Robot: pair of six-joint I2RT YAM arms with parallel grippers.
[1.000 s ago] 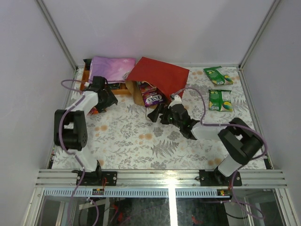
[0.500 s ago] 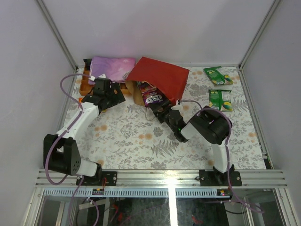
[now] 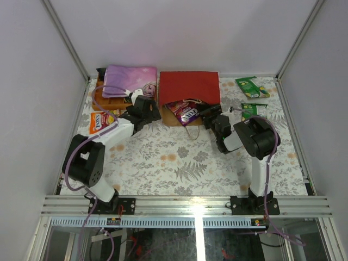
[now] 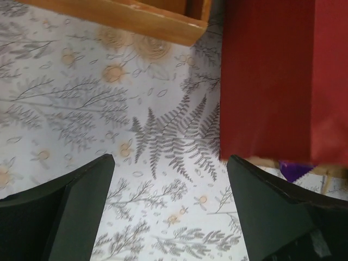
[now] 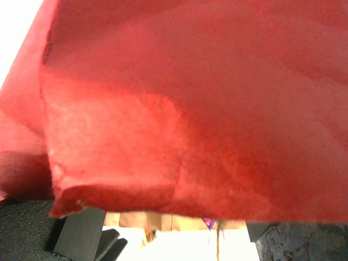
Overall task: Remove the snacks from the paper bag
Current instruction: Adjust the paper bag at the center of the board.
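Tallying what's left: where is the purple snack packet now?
Top view: the purple packet lies at the near mouth of the red paper bag, toward the back, right of the wooden box.

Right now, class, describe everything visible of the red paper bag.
The paper bag lies flat on its side at the far middle of the table. It is red matte paper outside and brown kraft inside its mouth, which faces the near edge. A purple snack packet pokes out of the mouth, and a thin loop handle trails onto the tabletop.
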